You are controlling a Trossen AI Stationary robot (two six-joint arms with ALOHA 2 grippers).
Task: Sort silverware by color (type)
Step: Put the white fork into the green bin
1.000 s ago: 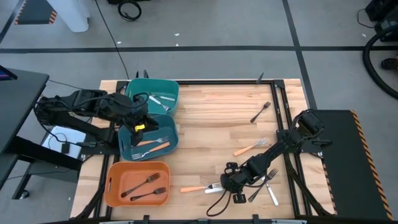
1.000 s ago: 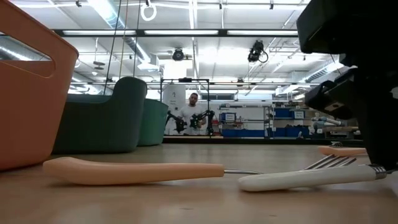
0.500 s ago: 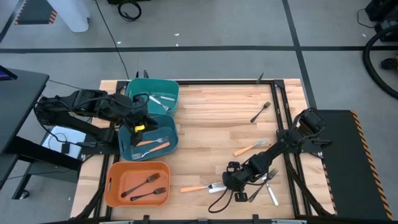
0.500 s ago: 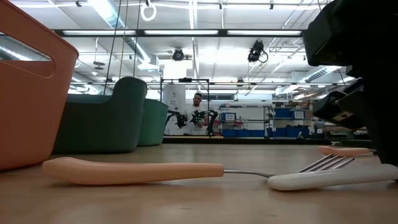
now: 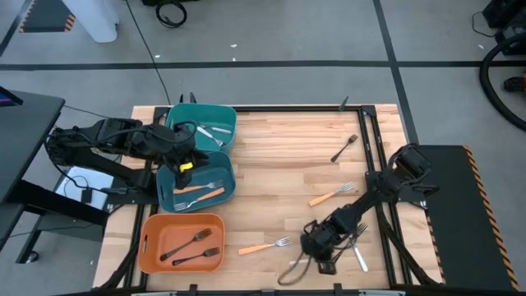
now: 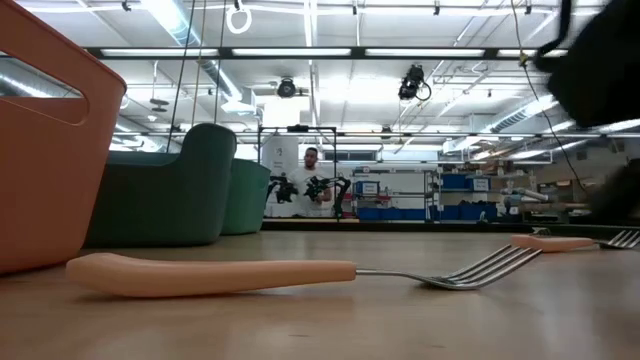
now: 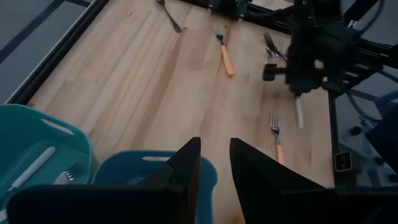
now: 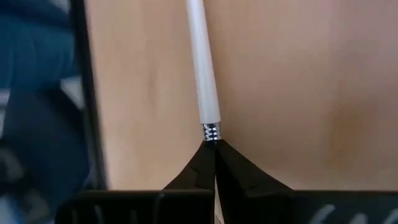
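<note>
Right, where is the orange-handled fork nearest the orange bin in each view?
High view: orange-handled fork at the table's front, right of the orange bin.
Low view: lying across the foreground.
Left wrist view: far off on bare wood.
Right wrist view: absent.
Shared landmark: second orange-handled fork.

We see a table [image 5: 279, 148] of pale, butcher-block wood, its strips matt and lightly grained. Pinched between the closed jaws of the right gripper [image 8: 214, 151] sits a white-handled fork [image 8: 202, 68]: a smooth, slightly glossy plastic handle ending at a ribbed, shiny metal collar. Near those jaws lies an orange-handled fork [image 6: 260, 274], matt handle, bright metal tines. The orange bin [image 5: 182, 242] looks like smooth, matt plastic.
</note>
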